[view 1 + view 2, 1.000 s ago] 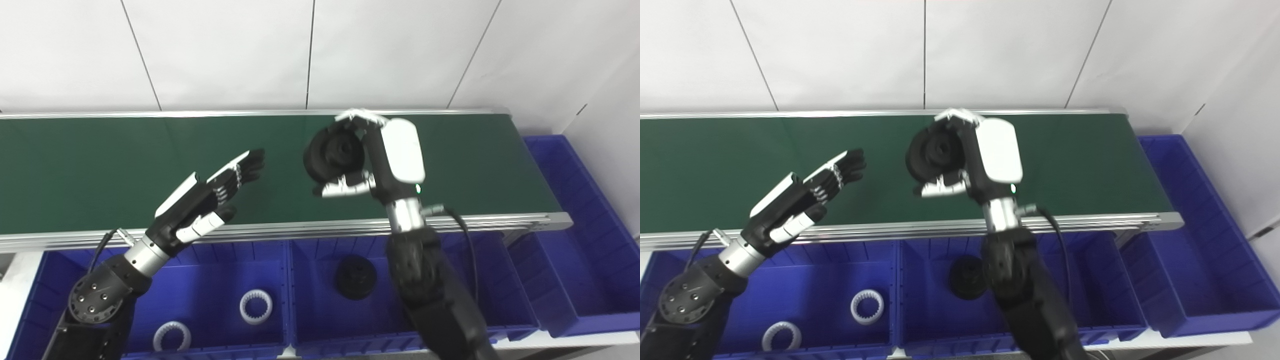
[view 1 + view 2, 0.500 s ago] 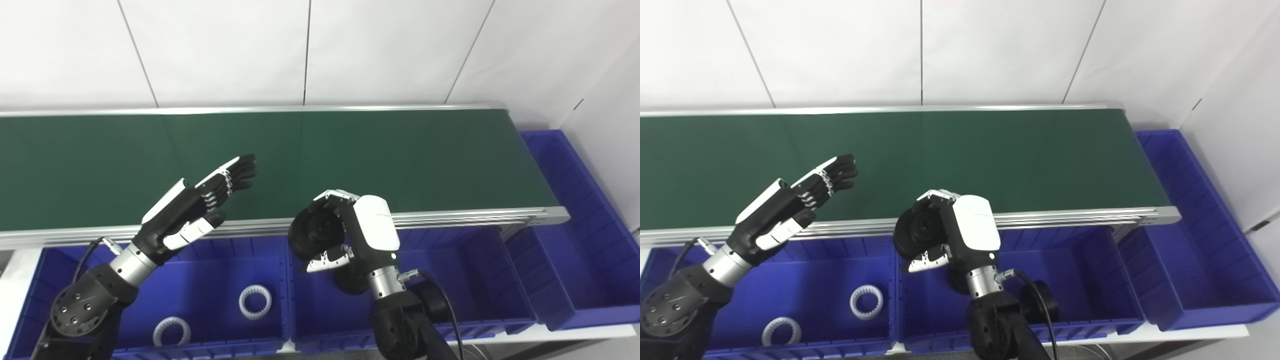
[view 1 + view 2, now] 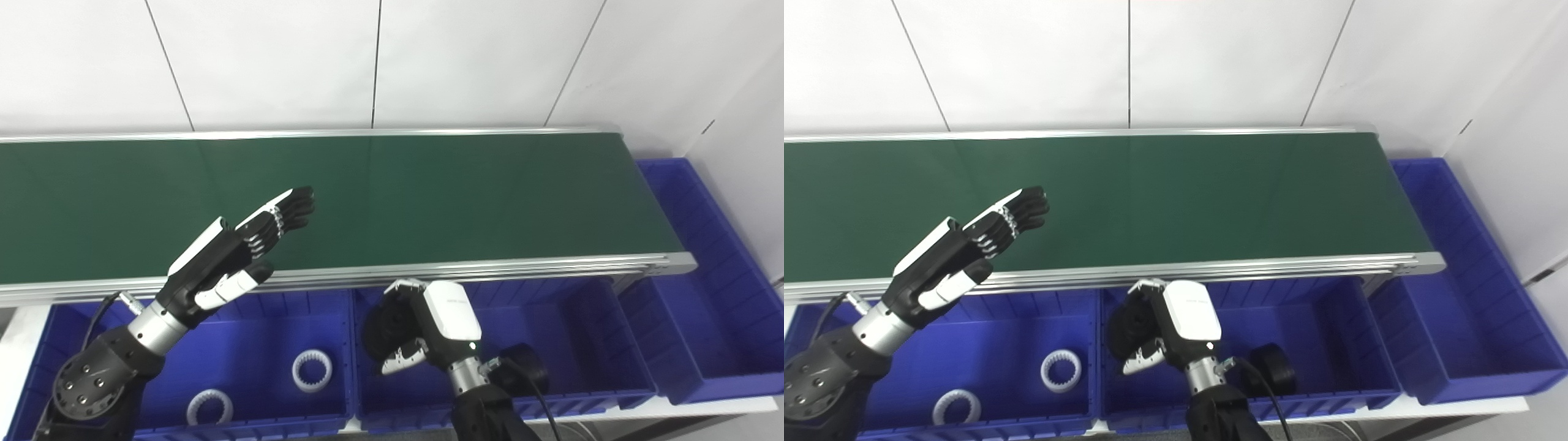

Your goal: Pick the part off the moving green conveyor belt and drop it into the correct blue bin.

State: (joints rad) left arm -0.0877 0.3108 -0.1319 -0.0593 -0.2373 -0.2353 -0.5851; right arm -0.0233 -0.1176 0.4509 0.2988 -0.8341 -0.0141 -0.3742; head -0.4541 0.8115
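Over the middle blue bin, right hand grasps black part.

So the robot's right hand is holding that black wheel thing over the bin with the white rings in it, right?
Not quite. The right hand holds the black part over the middle bin, where another black part lies. The white rings are in the left bin, as the left eye view shows.

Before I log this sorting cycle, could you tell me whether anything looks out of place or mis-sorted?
Nothing stands out. The two white ring gears lie in the left blue bin; a black wheel-shaped part sits in the middle blue bin, where the right robot hand holds another black part. The green conveyor belt is bare.
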